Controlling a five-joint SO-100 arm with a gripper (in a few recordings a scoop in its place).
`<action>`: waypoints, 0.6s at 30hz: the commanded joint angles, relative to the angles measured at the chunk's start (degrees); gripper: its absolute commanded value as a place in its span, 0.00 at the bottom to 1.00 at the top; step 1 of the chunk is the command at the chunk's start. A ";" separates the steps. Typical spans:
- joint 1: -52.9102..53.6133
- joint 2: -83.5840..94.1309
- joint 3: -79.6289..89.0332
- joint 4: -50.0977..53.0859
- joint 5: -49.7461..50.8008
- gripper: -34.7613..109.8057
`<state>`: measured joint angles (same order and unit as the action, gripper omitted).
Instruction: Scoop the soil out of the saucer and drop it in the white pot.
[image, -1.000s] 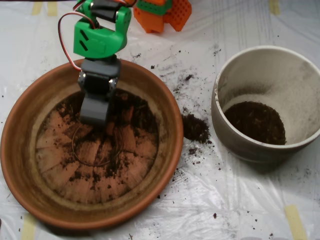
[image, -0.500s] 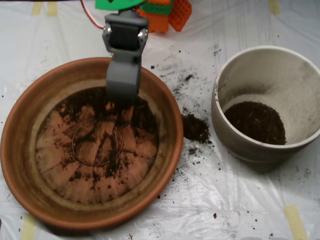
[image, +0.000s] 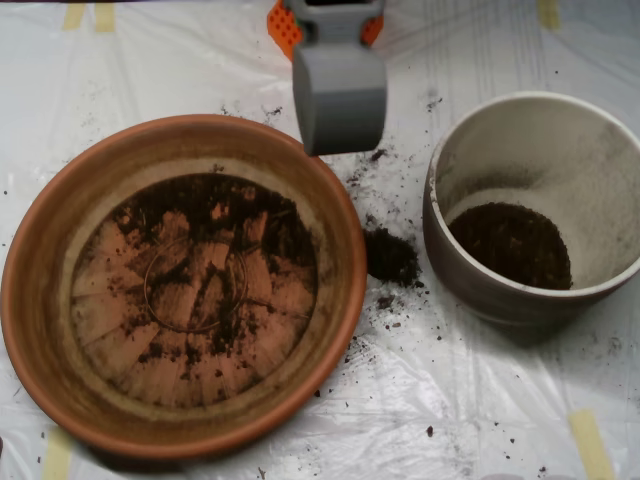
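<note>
Most soil (image: 215, 205) lies at the saucer's (image: 40, 260) far side, while the scoop (image: 340, 100), risen from there in a second and seemingly shut, now hangs between its far rim and the pot (image: 470, 290), probably carrying a load.

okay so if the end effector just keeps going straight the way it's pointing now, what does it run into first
Judging from above, the end effector points toward the bottom of the picture, with its tip just outside the saucer's upper-right rim. Going straight on, it would likely meet the sheet between saucer and pot first, or clip the saucer's right rim. Height is unclear.
</note>
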<state>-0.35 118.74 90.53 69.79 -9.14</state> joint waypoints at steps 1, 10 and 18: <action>-6.77 -3.87 -8.44 1.14 -0.44 0.24; -19.86 -16.79 -19.78 8.00 -2.46 0.25; -20.48 -16.96 -23.64 16.52 -2.64 0.48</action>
<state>-20.13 99.76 71.54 84.29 -11.16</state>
